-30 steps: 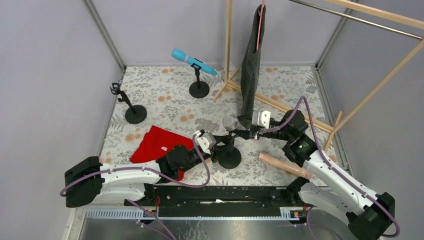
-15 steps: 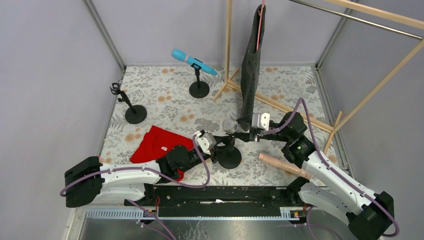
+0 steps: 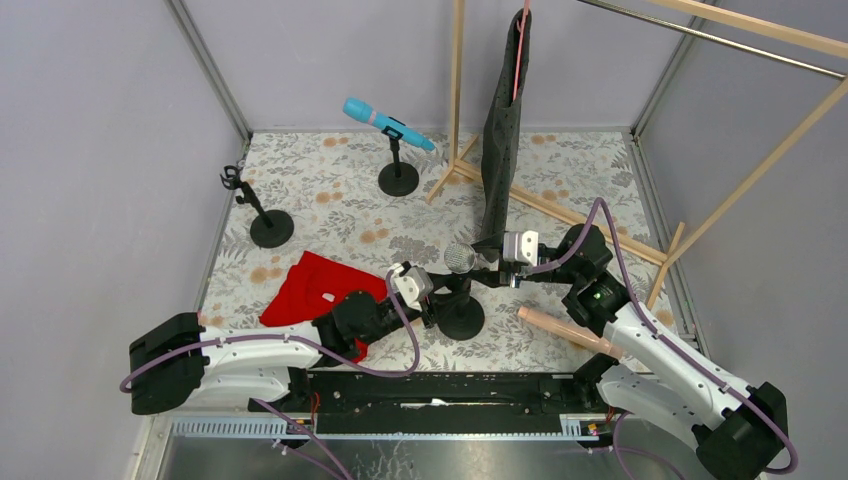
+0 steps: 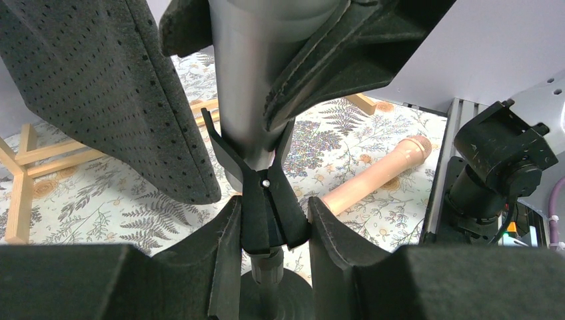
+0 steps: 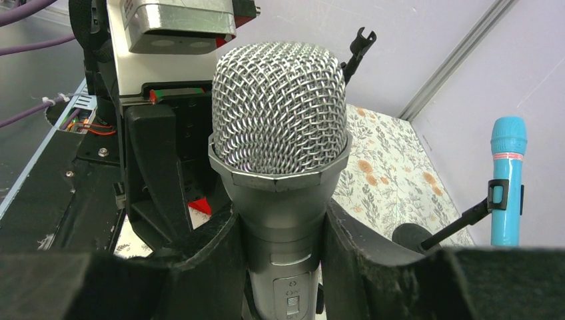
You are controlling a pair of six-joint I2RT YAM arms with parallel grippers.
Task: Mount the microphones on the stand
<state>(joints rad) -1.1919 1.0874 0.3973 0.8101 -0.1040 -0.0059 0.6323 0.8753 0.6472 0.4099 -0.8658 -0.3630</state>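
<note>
Firmly, the right claw (image 5: 281, 267) clamps a silver-grey, mesh-headed microphone (image 5: 280, 127); left claw (image 4: 270, 233) pinches the stand clip (image 4: 265, 197).

Floral mat (image 3: 330, 185) covers the floor: ferns and orange blooms on white. Red cloth (image 3: 315, 285) crumpled on it, front left, near edge partly hidden. Wooden rack (image 3: 457, 80) at back right: one pole upright, base beams flat on the mat, slanted brace at far right. Thin metal rod (image 3: 720, 40) runs under the rack's top bar. Dark perforated cloth (image 3: 503, 130) hangs down beside the pole, its lower end reaching the base beam; pink strip (image 3: 522, 40) along its top edge. Lilac-grey walls (image 3: 100, 150), metal corner posts (image 3: 210, 70).
</note>
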